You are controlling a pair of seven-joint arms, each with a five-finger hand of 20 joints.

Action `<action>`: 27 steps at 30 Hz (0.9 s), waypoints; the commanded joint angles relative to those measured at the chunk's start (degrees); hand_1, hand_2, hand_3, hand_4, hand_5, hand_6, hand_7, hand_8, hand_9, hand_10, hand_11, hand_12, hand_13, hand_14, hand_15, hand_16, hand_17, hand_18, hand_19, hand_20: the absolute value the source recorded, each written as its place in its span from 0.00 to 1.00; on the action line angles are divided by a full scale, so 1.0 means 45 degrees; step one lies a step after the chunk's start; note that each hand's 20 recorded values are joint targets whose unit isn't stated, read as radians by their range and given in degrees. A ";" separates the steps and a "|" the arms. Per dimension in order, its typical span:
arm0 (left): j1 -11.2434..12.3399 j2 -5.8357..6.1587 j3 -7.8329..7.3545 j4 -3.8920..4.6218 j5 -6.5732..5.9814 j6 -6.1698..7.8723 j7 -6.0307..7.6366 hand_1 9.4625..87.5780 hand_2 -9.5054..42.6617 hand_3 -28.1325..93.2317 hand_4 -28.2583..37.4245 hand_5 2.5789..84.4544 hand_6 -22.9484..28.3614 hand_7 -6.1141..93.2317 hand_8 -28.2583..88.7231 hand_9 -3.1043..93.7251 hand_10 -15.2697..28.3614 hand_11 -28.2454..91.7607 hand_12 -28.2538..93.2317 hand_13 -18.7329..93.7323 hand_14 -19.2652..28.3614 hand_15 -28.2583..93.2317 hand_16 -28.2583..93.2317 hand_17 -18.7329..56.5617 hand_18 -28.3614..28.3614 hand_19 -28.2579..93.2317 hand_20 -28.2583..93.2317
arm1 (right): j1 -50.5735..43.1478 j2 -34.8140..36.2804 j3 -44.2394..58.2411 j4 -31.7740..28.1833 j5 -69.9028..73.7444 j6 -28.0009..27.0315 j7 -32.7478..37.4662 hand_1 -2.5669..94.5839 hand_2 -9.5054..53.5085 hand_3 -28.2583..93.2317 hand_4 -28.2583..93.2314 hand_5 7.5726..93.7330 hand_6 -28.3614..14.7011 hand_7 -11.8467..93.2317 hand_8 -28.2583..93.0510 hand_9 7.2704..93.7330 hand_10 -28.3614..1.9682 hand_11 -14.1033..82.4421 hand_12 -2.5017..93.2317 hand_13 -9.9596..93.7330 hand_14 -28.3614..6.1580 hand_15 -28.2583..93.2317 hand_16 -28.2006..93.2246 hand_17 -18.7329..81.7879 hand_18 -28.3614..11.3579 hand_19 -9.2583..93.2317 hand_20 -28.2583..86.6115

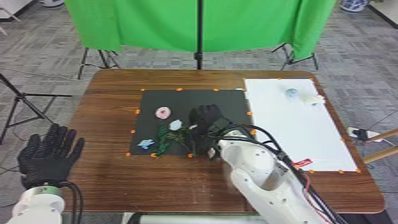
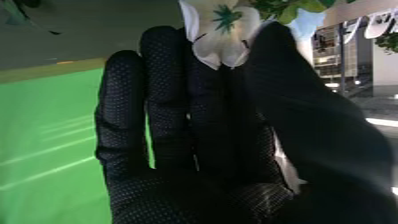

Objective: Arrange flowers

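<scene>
In the head view, my right hand (image 1: 207, 116) is low over the right part of the black mat (image 1: 169, 97), its fingers straight. Beside it on the mat lie a pink flower (image 1: 163, 112), a whitish flower (image 1: 175, 125), green leaves and stems (image 1: 163, 138) and a blue flower (image 1: 146, 144). The right wrist view has the right hand (image 2: 195, 120) partly closed, with a white flower (image 2: 222, 32) at its fingertips, close by the thumb; whether they touch is unclear. My left hand (image 1: 51, 156) stays open off the table's left edge.
On the wooden table (image 1: 115, 185), a white board (image 1: 298, 132) adjoins the mat on the right, with a pale blue flower (image 1: 291, 92) and a white flower (image 1: 314, 100) near its far end. A green curtain (image 1: 151, 25) hangs beyond the table.
</scene>
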 commanded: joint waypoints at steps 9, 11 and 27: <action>0.0072 -0.0127 -0.0028 0.0051 -0.0165 0.0658 -0.0449 0.25 0.49 0.86 0.00 0.56 0.61 0.29 0.14 0.48 0.69 0.50 0.35 0.45 0.72 0.67 0.19 0.20 0.75 0.54 0.40 | -0.0264 0.0014 0.0584 -0.0284 0.0596 -0.0631 0.0057 0.48 0.00 0.87 0.00 0.59 0.60 0.31 0.13 0.66 0.45 0.37 0.23 0.65 0.48 0.64 0.43 0.44 0.17 0.82 0.53; 0.0061 -0.0135 -0.0026 0.0064 -0.0159 0.0657 -0.0446 0.25 0.50 0.86 0.00 0.56 0.61 0.29 0.14 0.48 0.69 0.50 0.35 0.45 0.72 0.67 0.19 0.20 0.75 0.54 0.40 | -0.0236 0.0046 0.0563 -0.0278 0.0674 -0.0438 0.0163 0.47 0.00 0.87 0.00 0.59 0.59 0.30 0.13 0.65 0.44 0.36 0.22 0.65 0.47 0.64 0.42 0.44 0.17 0.82 0.53; -0.0083 -0.0250 0.0180 0.0200 -0.0061 0.0515 -0.0333 0.25 0.50 0.86 0.00 0.55 0.62 0.28 0.14 0.48 0.69 0.50 0.34 0.45 0.73 0.67 0.19 0.20 0.75 0.54 0.40 | -0.0035 0.0262 0.1670 -0.0004 -0.0497 -0.0470 0.0904 0.36 0.00 0.86 0.00 0.32 0.43 0.24 0.15 0.27 0.18 0.25 0.17 0.45 0.27 0.59 0.34 0.39 0.14 0.74 0.43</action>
